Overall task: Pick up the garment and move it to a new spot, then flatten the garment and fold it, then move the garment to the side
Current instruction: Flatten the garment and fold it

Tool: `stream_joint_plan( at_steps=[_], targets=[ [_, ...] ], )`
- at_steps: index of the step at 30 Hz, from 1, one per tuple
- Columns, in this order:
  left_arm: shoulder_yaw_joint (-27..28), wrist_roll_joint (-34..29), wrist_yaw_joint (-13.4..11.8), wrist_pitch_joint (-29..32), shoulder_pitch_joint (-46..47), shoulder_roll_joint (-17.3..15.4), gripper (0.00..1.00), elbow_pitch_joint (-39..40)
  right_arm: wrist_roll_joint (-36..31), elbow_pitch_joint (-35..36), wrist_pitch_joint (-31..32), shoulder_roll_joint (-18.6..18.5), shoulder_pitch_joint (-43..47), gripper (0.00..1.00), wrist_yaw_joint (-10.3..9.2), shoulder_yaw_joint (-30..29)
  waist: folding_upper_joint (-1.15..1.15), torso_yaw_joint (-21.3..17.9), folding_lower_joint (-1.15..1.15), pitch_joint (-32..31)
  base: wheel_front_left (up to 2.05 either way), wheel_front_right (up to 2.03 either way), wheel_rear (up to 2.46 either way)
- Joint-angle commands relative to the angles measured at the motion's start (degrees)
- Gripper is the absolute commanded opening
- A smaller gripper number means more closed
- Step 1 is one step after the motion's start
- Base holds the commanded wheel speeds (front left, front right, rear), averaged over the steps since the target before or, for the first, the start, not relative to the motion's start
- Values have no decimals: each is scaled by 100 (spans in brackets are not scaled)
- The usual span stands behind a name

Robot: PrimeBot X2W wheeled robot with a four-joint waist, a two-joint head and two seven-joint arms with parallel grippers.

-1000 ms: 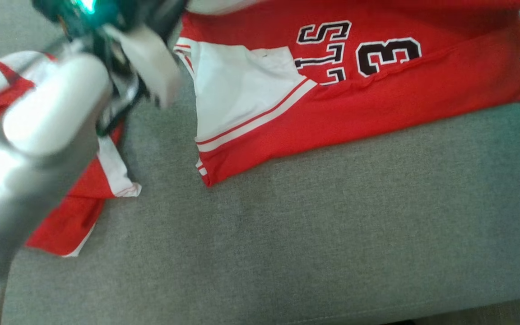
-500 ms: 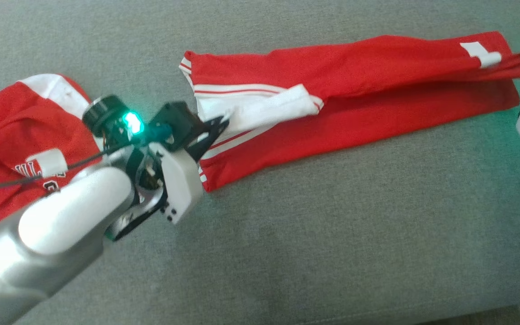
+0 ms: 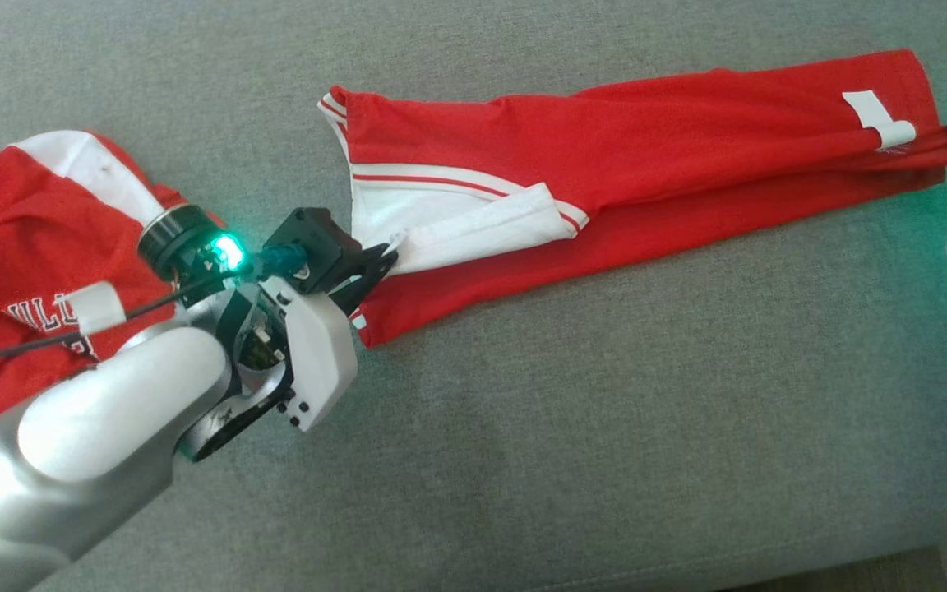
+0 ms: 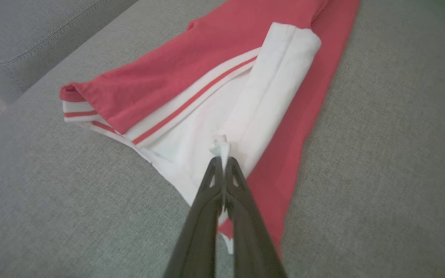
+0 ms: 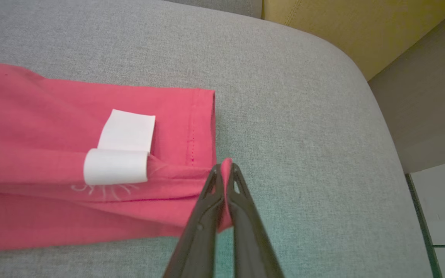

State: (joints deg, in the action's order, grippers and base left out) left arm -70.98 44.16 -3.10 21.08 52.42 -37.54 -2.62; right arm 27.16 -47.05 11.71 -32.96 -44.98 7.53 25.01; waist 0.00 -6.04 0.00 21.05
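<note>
1. Jaws of left gripper (image 4: 222, 156) are closed tight, w/ a small bit of white cloth of the garment (image 3: 646, 164) pinched between the tips.
2. Jaws of right gripper (image 5: 225, 168) are closed too, holding a red corner of the same garment, near the right end of the grey seat cushion (image 3: 605, 427).
3. Garment is red w/ a white side panel and striped trim. It lies long and folded across the far half of the seat cushion, stretched btw. both grippers.
4. White label (image 5: 124, 150) sits on the garment's end, near the cushion's right edge.
5. Second red-white jersey (image 3: 21, 247), crumpled, lies at the cushion's left end, apart from the garment.
</note>
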Motion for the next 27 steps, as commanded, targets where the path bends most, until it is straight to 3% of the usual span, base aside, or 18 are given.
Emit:
stream_joint_plan(
  at_steps=[1, 3, 5, 6, 7, 10, 16, 21, 24, 27],
  targets=[
    [265, 10, -20, 19, 143, -218, 0, 123, -11, 75, 17, -226, 172, 0, -4, 21, 0, 1, 0, 10, 0, 0, 0],
    [191, -26, 56, 112, 166, -227, 0, 62, 64, 34, 12, -195, 199, 0, -4, -2, 0, 3, 0, 15, 0, 0, 0],
    [165, -38, 45, 132, 152, -187, 4, -12, 105, 0, 1, -158, 204, 100, -4, -37, 0, -3, 0, 18, 0, 0, 0],
    [169, -75, 8, 77, 148, -155, 64, -57, 147, -8, 18, -127, 209, 100, -4, -49, 0, -8, 0, 16, 0, 0, 0],
    [173, -110, -31, 8, 136, -119, 100, -111, 186, -6, 14, -107, 206, 100, -4, -73, 0, -16, 0, 10, 0, 0, 0],
    [206, -213, -160, -214, 112, -15, 100, -317, 313, -45, -103, -41, 167, 100, -4, -321, 0, -31, 0, -55, 0, 0, 0],
    [1035, -50, -989, -1572, -93, 401, 100, -542, 600, 250, -643, 397, 219, 100, -4, -1037, 0, -46, 0, -298, 0, 0, 0],
    [1732, 35, -1607, -2872, -398, 635, 100, -651, 459, 999, -1382, 723, 456, 100, -4, -1520, 0, 12, 0, -555, 0, 0, 0],
    [2047, 114, -1729, -3421, -668, 786, 100, -609, 194, 1537, -1775, 966, 770, 100, -4, -1720, 0, 77, 0, -714, 0, 0, 0],
    [2353, 20, -1797, -3584, -1002, 936, 100, -506, -67, 2064, -2124, 1313, 1215, 100, -4, -2018, 0, 173, 0, -845, 0, 0, 0]
  ],
)
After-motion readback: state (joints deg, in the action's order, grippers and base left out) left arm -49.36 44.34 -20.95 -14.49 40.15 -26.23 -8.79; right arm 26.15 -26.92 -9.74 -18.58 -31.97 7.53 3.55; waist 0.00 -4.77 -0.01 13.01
